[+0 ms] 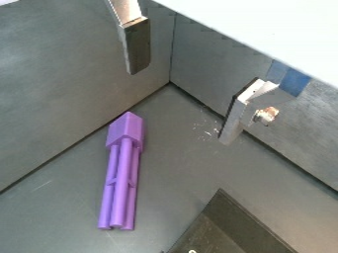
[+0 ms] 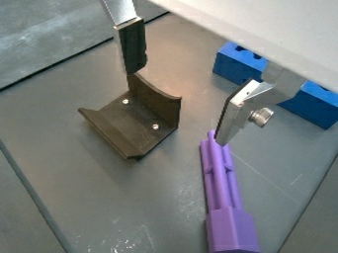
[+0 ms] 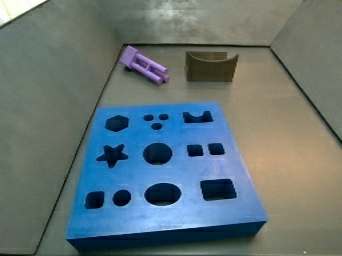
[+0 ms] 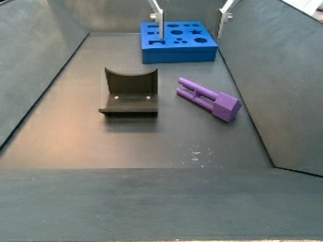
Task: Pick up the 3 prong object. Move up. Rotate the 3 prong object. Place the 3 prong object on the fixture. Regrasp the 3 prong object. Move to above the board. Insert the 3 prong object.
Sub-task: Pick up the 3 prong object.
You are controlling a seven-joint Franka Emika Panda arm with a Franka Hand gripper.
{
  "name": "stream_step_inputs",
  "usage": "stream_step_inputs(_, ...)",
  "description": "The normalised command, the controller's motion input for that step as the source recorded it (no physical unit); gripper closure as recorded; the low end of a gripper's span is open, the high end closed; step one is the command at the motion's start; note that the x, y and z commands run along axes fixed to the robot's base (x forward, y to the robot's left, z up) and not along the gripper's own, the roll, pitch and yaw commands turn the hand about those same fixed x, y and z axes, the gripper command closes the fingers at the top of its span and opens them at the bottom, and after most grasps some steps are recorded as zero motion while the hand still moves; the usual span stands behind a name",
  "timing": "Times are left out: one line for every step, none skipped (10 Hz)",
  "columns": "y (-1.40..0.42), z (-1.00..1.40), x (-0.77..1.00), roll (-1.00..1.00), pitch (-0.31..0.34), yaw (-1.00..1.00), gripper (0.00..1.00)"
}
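The light-purple 3 prong object [image 1: 122, 173] [image 2: 227, 203] lies flat on the dark floor, and both side views show it [image 3: 147, 65] [image 4: 209, 97] beside the fixture [image 3: 211, 66] [image 4: 128, 95]. My gripper [image 1: 191, 79] [image 2: 188, 79] hangs open above the floor with nothing between its fingers [image 1: 136, 44]. In a wrist view one finger [image 2: 244, 109] stands just over the piece's end, and the fixture [image 2: 132, 124] sits below the other finger. In a side view only the fingertips [image 4: 157, 9] show, at the upper edge. The blue board [image 3: 167, 165] [image 4: 177, 40] lies apart from the piece.
Grey walls [image 4: 51, 57] enclose the floor on all sides. A corner of the walls [image 1: 165, 69] lies close behind the gripper. Part of the blue board [image 2: 264, 79] shows behind one finger.
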Motion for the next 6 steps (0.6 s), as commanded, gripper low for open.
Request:
stream_step_inputs(0.01, -0.21, -0.3, 0.09, -0.03, 0.41, 0.0)
stream_step_inputs(0.0, -0.59, -0.09, 0.06, -0.07, 1.0, 0.0)
stream_step_inputs(0.0, -0.64, -0.1, 0.05, -0.074, 1.0, 0.0)
stream_step_inputs(0.0, -0.64, -0.11, 0.05, -0.076, 1.0, 0.0)
stream_step_inputs(0.0, -0.66, -0.11, 0.02, -0.121, 1.0, 0.0)
stream_step_inputs(-0.31, -0.62, -0.21, 0.14, -0.093, 0.86, 0.0)
